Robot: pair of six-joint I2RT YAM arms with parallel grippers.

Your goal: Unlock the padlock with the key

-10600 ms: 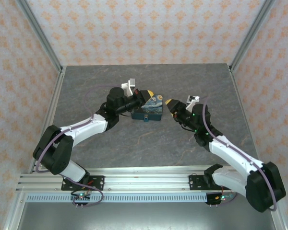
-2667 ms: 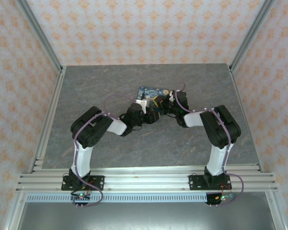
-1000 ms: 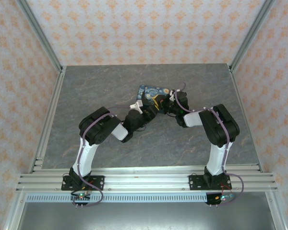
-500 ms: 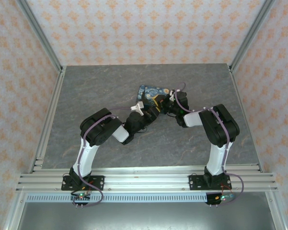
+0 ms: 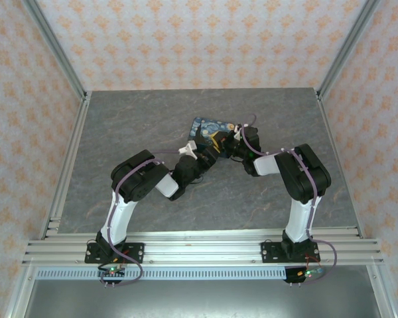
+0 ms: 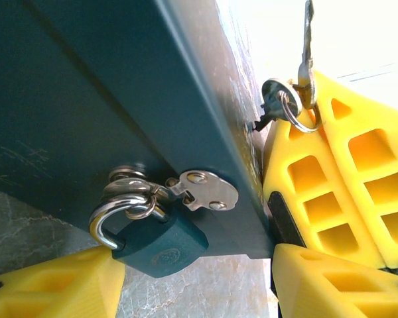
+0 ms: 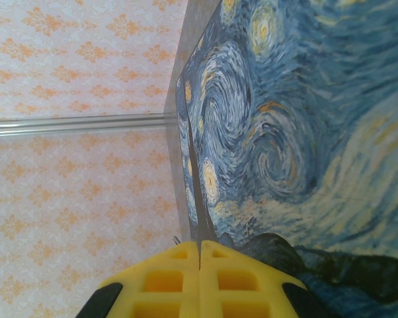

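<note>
The closed box [image 5: 209, 127] has the padlock [image 6: 160, 242] on its hasp [image 6: 205, 189]. The left claw [image 6: 196, 278] gapes wide; the right claw [image 7: 199, 255] pinches the key [image 6: 308, 40].

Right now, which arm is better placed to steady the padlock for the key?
Left. Its jaws stand open on both sides of the padlock hanging on the box; the right arm's jaws are shut on the key.

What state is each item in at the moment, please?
padlock: shut, shackle through hasp.
key: not in padlock, held, ring attached.
box: closed.
left gripper: jaws open, flanking padlock.
right gripper: jaws shut on key.
</note>
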